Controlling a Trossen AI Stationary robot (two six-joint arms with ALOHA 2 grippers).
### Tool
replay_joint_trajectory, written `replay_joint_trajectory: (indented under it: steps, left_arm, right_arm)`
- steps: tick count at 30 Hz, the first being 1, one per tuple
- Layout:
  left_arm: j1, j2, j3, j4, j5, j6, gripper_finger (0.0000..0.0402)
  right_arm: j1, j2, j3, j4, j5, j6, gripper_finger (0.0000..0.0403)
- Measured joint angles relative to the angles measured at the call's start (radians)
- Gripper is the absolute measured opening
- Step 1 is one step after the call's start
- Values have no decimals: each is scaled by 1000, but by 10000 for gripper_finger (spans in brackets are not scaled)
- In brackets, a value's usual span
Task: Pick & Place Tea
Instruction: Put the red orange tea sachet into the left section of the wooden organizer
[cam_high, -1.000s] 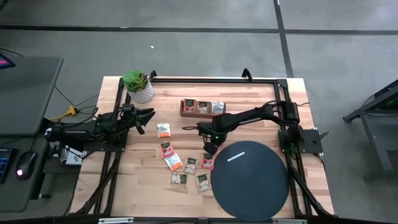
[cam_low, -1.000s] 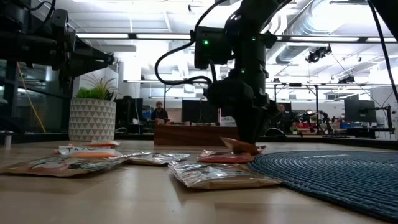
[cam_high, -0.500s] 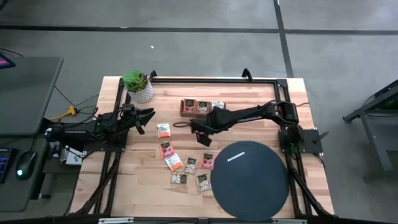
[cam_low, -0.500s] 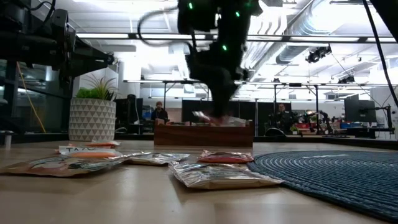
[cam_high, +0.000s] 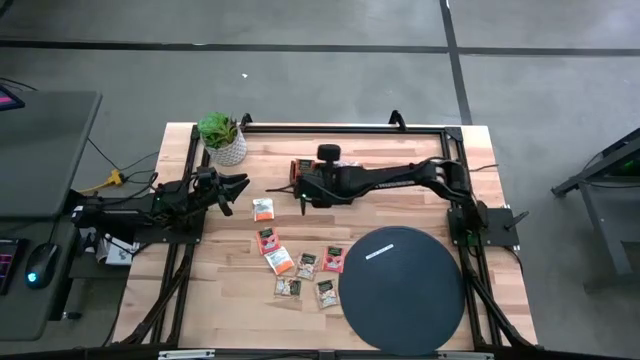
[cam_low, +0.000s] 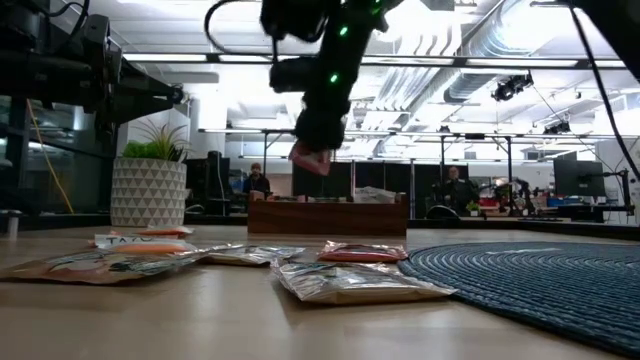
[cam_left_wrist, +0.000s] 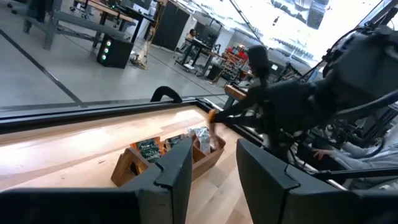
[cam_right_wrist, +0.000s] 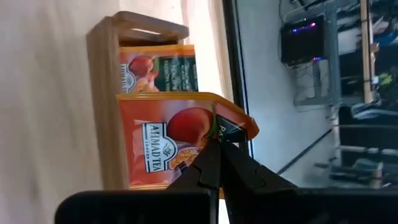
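Wooden table (cam_high: 400, 215) underneath, right gripper (cam_right_wrist: 216, 163) angled downward, pinching an orange sachet (cam_right_wrist: 180, 140), wooden tray (cam_right_wrist: 102, 93) directly below it, left gripper (cam_high: 238, 186) parked aside, fingers parted, empty.

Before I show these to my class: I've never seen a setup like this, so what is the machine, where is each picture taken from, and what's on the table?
Two robot arms work at a wooden table. One camera looks straight down, one sits at tabletop height, one rides each wrist. Loose tea sachets lie beside a black disc; a potted plant stands at the back. The right tool is shut on an orange sachet, holding it above the wooden tray, which holds more tea. The left tool waits at the table's left.
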Motion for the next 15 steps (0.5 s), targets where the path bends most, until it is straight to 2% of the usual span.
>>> replay_joint_trajectory:
  steps: [7,15]
  left_arm:
    - [0,0,0,0,0,0,123]
    - [0,0,0,0,1,0,123]
  right_arm:
    - [-40,135,165,26,37,-68,0]
    - [-63,254,315,-31,1,-73,0]
